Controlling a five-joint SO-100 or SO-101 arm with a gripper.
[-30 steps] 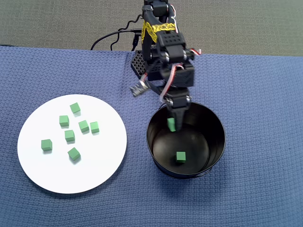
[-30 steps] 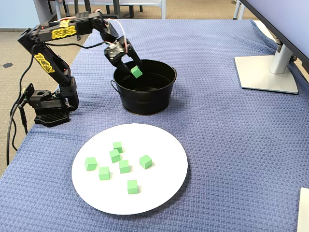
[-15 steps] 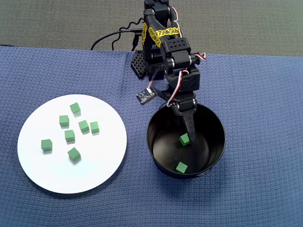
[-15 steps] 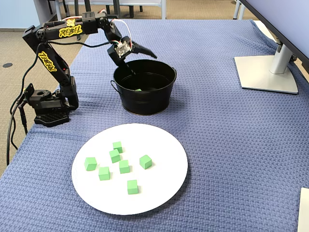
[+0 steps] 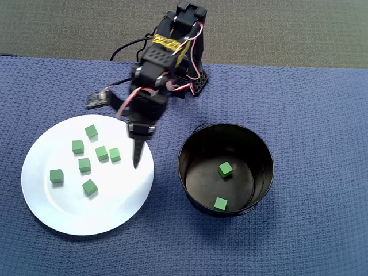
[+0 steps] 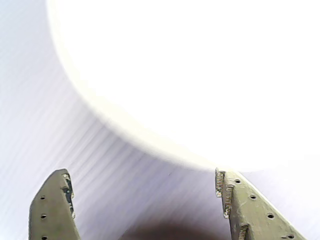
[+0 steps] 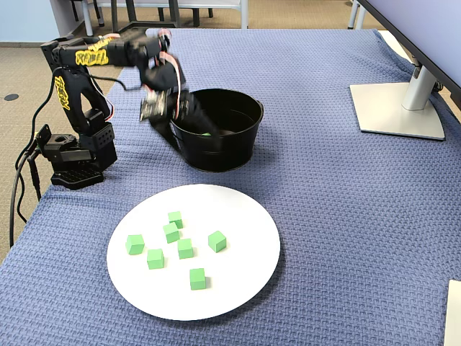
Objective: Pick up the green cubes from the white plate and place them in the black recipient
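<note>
Even, bright indoor light; soft shadows. Wrist view: white plate (image 6: 200, 75) overexposed, cloth streaked with motion blur. Fixed view: arm (image 7: 155, 79) blurred. Overhead view: arm blurred too.

The black recipient (image 5: 261, 148) looks like shiny metal. The white plate (image 5: 63, 214) is smooth. The blue cloth (image 5: 322, 144) looks bumpy and woven.

Yellow lettering on the black jointed robot arm (image 7: 86, 58) in the fixed view: "REBEL" reads clearly along the upper link, and a second yellow word runs down the lower link, too slanted to make out; the overhead view shows a yellow label too, unreadable
</note>
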